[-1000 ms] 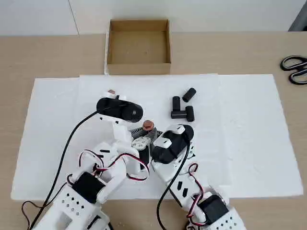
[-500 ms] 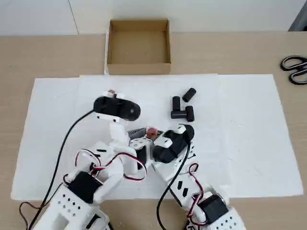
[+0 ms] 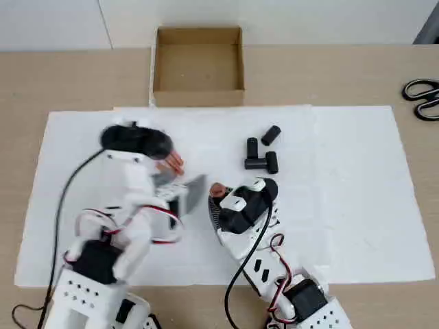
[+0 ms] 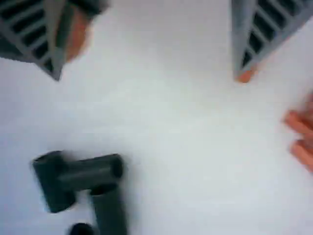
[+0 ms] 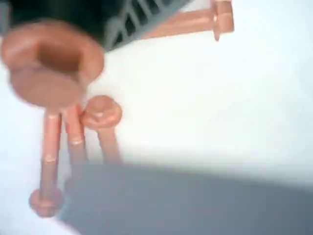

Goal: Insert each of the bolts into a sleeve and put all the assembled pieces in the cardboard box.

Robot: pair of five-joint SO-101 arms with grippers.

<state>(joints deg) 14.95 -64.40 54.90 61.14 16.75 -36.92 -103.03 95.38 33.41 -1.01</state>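
Left gripper (image 4: 146, 73) has swung aside, jaws apart and empty; right gripper (image 3: 217, 196) clenches a seemingly sleeved bolt (image 5: 51, 63), bound next for the cardboard box (image 3: 198, 99).

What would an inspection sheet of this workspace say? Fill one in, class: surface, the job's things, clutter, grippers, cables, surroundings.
Surface: wooden table with a white sheet spread over it.
Job's things: cardboard box empty, beyond the sheet; four black sleeves clustered on the sheet; loose bolts lying on the sheet; one bolt in the right gripper.
Clutter: scissors on the bare table, off the sheet.
Grippers: left gripper open above the sheet; right gripper shut on the bolt.
Cables: black cable and red-and-white wires run along the arms.
Surroundings: pale wall behind the table.
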